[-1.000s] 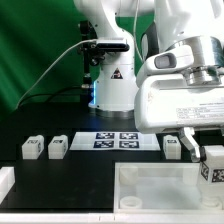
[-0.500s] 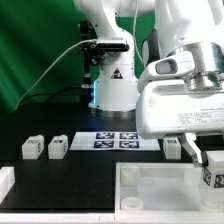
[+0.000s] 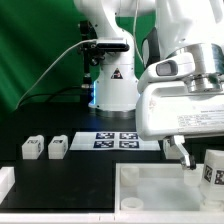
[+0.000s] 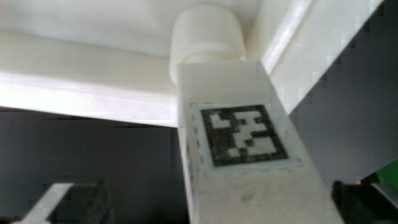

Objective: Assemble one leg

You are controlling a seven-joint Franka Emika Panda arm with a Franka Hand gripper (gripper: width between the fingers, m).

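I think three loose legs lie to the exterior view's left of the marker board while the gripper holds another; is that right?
Not quite: the exterior view shows only two there, one leg and a second leg. The gripper does hold a third leg.

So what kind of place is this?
Probably a robotics lab bench: a robot arm at a black table, a green backdrop behind, plus the marker board and the leg carrying square tags.

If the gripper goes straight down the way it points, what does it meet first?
Probably the large white tray part below: the leg in the gripper would touch it first. Depth is unclear.
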